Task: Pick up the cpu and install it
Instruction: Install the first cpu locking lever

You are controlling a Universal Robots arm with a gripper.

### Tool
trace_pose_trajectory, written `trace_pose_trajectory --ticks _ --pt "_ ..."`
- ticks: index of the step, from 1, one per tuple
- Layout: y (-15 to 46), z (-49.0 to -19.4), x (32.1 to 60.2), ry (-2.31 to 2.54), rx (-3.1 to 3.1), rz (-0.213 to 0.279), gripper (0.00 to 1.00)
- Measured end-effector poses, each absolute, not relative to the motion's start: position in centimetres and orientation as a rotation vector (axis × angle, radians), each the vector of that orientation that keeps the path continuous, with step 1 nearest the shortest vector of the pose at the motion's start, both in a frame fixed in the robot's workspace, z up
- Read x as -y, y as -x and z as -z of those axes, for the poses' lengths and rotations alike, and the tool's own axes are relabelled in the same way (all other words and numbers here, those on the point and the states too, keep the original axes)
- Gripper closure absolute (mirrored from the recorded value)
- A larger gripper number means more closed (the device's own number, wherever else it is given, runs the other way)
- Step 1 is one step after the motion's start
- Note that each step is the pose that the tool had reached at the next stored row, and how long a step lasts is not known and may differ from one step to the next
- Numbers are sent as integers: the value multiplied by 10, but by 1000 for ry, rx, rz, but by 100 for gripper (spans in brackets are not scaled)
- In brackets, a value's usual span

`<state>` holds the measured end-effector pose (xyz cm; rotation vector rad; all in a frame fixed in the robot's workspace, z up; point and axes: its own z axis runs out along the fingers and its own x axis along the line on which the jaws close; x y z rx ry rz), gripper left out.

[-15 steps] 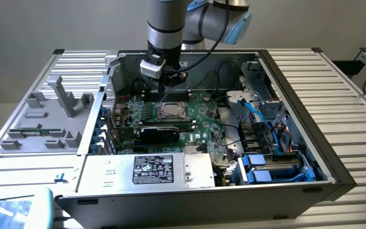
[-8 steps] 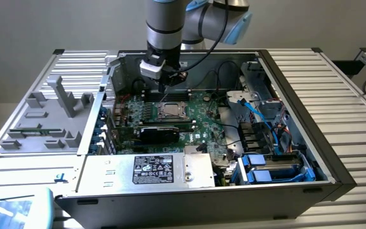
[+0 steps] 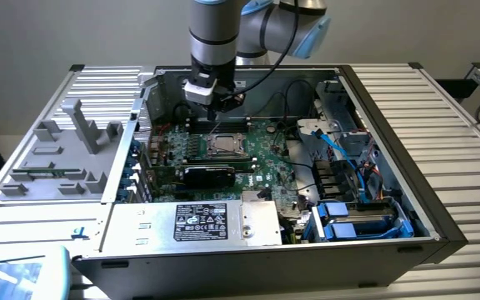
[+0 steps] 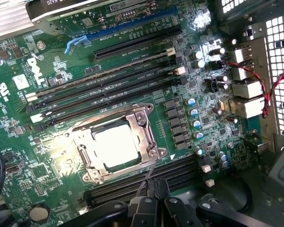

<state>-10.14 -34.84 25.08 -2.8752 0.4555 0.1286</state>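
Open PC case [image 3: 365, 87] lies on the ribbed table [image 3: 449, 112], and the arm reaches down into it from above. The cpu [image 3: 222, 145] lies flat in the middle of the motherboard [image 3: 267, 132], inside the metal socket frame [image 4: 146, 135]. On the wrist cam its shiny top [image 4: 117, 146] glares bright and looks level w/ the frame, so I'd say it's seated, not just dropped in crooked. The gripper [image 3: 212, 116] hangs above the board, just off the socket on the side of the black memory slots [image 4: 180, 172], not touching the chip. Its fingers [image 4: 151, 185] are pressed together w/ nothing between them, so it's empty. Between the socket and the silver box [image 3: 198, 222] w/ the label sits a black card. As for handling, I reckon the chip is light, thin and stiff, w/ no give at all. The metal lid looks smooth, prob. slippery for a pinch from above. The fragile bit is underneath, the contacts and socket pins, so any tilt or sliding while it sits in there could do damage. Best hold is by two opposite edges on the greenish rim, kept dead flat, lifted or lowered straight. The frame crowds the edges though, so there's little room for fingers.
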Motion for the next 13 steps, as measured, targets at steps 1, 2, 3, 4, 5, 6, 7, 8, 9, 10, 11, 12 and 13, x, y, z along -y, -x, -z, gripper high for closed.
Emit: trace_pose_trajectory --ticks 1,2,3,4,5,6,7,8,9,10,11,12,13 --pt "102 -251 348 2874 -443 -130 88" --pt "102 -251 348 2872 -430 -131 88" --pt "102 -250 348 2869 -414 -132 88" --pt "102 -250 348 2868 -396 -134 88" --pt "102 -250 348 2868 -378 -135 88" --pt "102 -250 348 2869 -360 -135 88" --pt "102 -250 348 2871 -342 -133 88" --pt "102 -249 349 2873 -322 -127 88" --pt "102 -249 349 2874 -305 -118 88" --pt "102 -249 348 2876 -288 -108 88" --pt "102 -249 348 2877 -272 -101 88" --pt "102 -248 349 2877 -256 -100 88" --pt "102 -248 349 2874 -240 -102 88"
